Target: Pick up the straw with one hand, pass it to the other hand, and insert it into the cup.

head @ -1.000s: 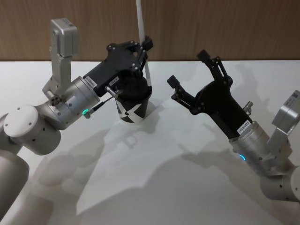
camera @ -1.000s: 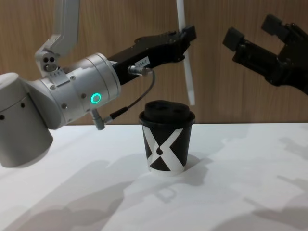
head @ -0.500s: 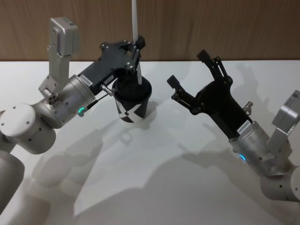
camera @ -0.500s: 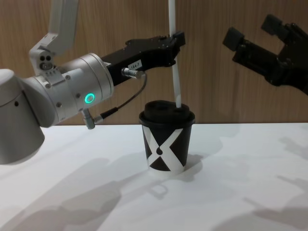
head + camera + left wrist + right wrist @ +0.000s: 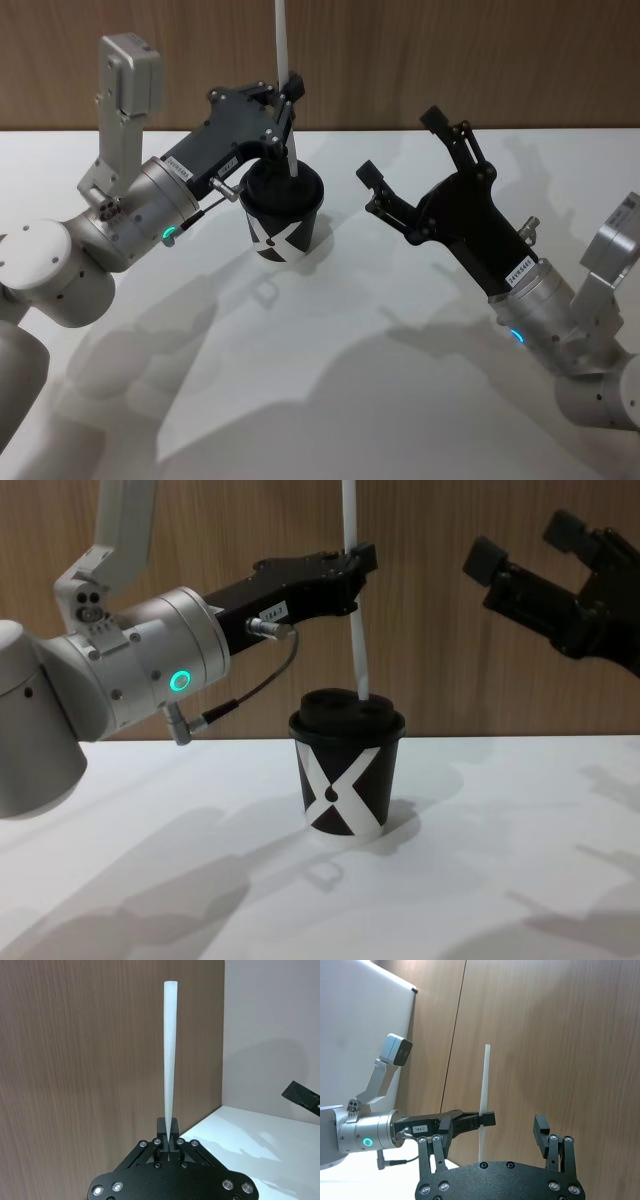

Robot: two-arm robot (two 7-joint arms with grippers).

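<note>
A white table (image 5: 330, 400) stands before a wall of brown wood panels, and the cup (image 5: 345, 772), black with a white X and a domed lid, is placed toward the far edge of it, nearer the left side than the right. The straw (image 5: 355, 620) is held almost upright above the lid by the left gripper (image 5: 352, 568), whose fingers are closed on it a little above its lower end; in the chest view that end is seen touching the lid or just entering it, and which of the two cannot be told. The right gripper (image 5: 405, 160) is held in the air to the right of the cup, its fingers spread and holding nothing. It is judged that the insertion is in hand. For a clean result the straw should be kept vertical over the lid opening and lowered slowly, so that it is not bent and the light cup is not tipped.
</note>
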